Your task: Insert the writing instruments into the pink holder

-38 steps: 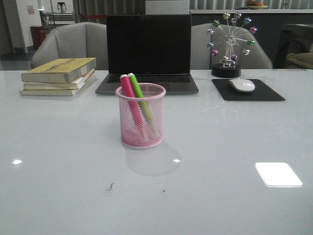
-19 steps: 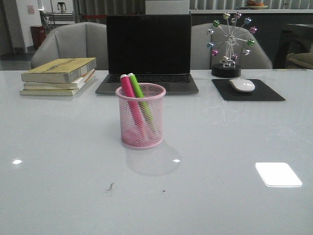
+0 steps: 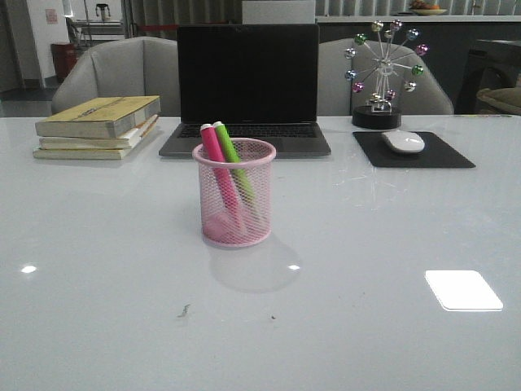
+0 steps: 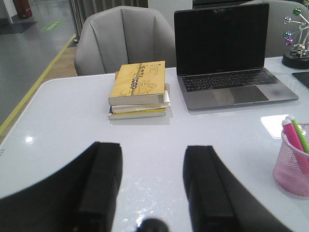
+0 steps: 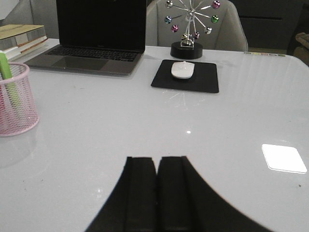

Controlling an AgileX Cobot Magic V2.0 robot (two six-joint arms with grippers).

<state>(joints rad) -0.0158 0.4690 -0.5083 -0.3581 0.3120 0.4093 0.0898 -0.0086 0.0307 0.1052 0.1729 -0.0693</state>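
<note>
Both markers stand inside the pink holder (image 3: 234,193), which sits just left of centre in the front view, on the bench (image 3: 366,244) below the laptop (image 3: 247,85). The pink marker (image 3: 218,167) and the green marker (image 3: 236,167) lean side by side, their pale tips poking above the rim toward the upper left. Nothing looks left to insert, so the task seems finished.

The left hand (image 4: 150,186) is released, its fingers spread apart over bare bench, with the holder at the right edge of its view. The right hand (image 5: 156,193) is clenched on nothing, fingers pressed together. Neither shows in the front view; any next move is probably just parking the arms.
</note>
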